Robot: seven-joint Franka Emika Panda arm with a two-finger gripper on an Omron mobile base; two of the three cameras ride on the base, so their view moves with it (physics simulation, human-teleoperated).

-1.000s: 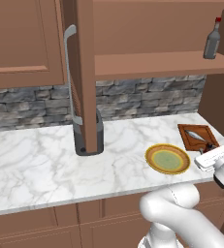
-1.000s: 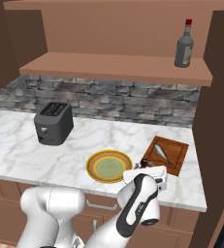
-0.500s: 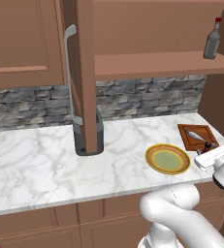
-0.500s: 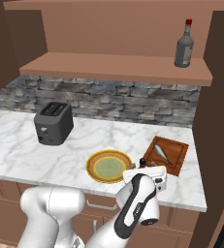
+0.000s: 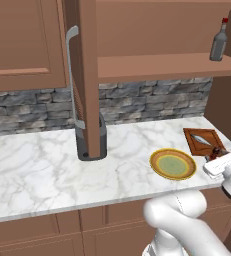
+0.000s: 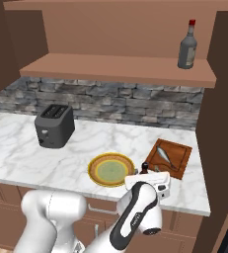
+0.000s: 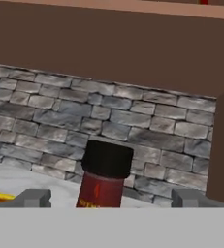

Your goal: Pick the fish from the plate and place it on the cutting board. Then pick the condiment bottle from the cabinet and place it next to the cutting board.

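1. The two-finger claw (image 7: 111, 198) is now standing with its dark tips spread wide apart, gripping nothing; a second ago it was much narrower, so it has just let go.
2. The small dark-red condiment bottle with the black cap (image 7: 104, 177) is standing upright between the open tips in the hand view, with space on either side. From the right base view its black cap (image 6: 144, 166) is peeking up just beside the near left corner of the board, in front of the white hand.
3. The slender silver-grey fish (image 6: 164, 155) is lying diagonally on the reddish-brown wooden cutting board (image 6: 180, 160), which is resting on the marbled white surface (image 5: 42, 170).
4. The round plate with the yellow-orange rim and pale green centre (image 6: 96, 163) is sitting bare, just left of the board.
5. Judging by this, both placements are looking done: fish on the board, bottle next to it.
6. What is remaining is probably a clean retreat straight back, since a sideways drift could be tipping the bottle.
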